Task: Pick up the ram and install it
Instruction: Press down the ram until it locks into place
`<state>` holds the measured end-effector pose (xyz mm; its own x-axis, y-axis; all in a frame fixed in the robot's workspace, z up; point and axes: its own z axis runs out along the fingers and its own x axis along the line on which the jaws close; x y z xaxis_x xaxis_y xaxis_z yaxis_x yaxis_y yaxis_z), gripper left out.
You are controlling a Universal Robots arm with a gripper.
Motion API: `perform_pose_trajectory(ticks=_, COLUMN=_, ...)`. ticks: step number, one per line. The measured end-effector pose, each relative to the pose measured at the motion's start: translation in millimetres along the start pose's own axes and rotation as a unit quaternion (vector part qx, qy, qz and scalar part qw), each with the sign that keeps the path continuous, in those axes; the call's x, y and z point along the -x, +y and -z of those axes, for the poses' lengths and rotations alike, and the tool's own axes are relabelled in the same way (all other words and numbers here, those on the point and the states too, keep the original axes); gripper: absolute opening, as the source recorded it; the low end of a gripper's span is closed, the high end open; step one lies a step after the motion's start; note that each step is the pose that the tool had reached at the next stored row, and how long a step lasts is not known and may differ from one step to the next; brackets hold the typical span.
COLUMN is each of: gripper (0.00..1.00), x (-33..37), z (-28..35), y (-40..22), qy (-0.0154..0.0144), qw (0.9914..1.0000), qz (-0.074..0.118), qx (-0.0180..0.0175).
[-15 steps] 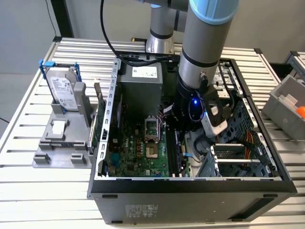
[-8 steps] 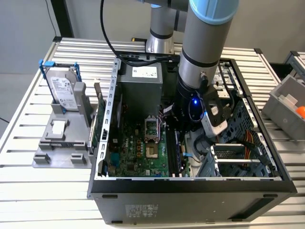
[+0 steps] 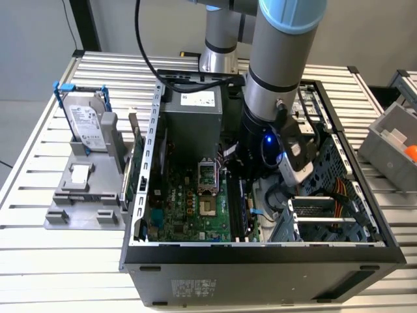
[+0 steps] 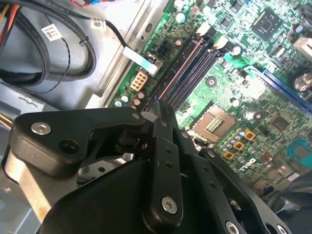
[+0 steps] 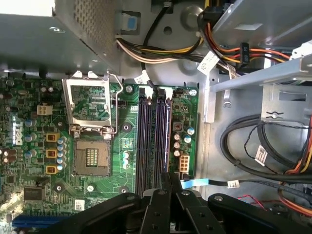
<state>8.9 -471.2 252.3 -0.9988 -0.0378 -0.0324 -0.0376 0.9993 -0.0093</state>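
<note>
My gripper (image 3: 244, 190) reaches down into the open computer case (image 3: 260, 251), over the green motherboard (image 3: 189, 202). In both wrist views its black fingers are pressed together, and the tips (image 5: 169, 179) (image 4: 158, 105) sit at one end of the dark ram slots (image 5: 153, 136) (image 4: 187, 68). Nothing shows between the fingertips. The ram is hidden from me; I cannot tell a stick apart from the slots. The empty processor socket (image 5: 91, 158) (image 4: 213, 124) lies beside the slots, with its metal frame (image 5: 90, 100) flipped open.
The power supply box (image 3: 192, 111) stands at the case's far end. Cable bundles (image 5: 253, 146) and a metal drive cage (image 3: 326, 215) crowd the side next to the slots. On the exterior view's left, a hard drive (image 3: 86, 120) stands in a grey holder. A grey bin (image 3: 394, 140) is at the right.
</note>
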Motion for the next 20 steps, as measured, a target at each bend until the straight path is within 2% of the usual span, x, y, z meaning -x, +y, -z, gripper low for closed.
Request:
perform_pose_trajectory(ticks=5, gripper=0.0, x=0.0, z=0.0, y=0.0, qy=-0.0003, qw=0.99969, qz=0.025, qx=0.0015)
perform_pose_trajectory(ticks=10, gripper=0.0, x=0.0, z=0.0, y=0.0, qy=-0.0005, qw=0.99844, qz=0.056, qx=0.0025)
perform_pose_trajectory(ticks=15, gripper=0.0, x=0.0, z=0.0, y=0.0, qy=-0.0008, qw=0.99634, qz=0.085, qx=0.0035)
perform_pose_trajectory(ticks=20, gripper=0.0, x=0.0, z=0.1, y=0.0, qy=-0.001, qw=0.99355, qz=0.113, qx=0.0043)
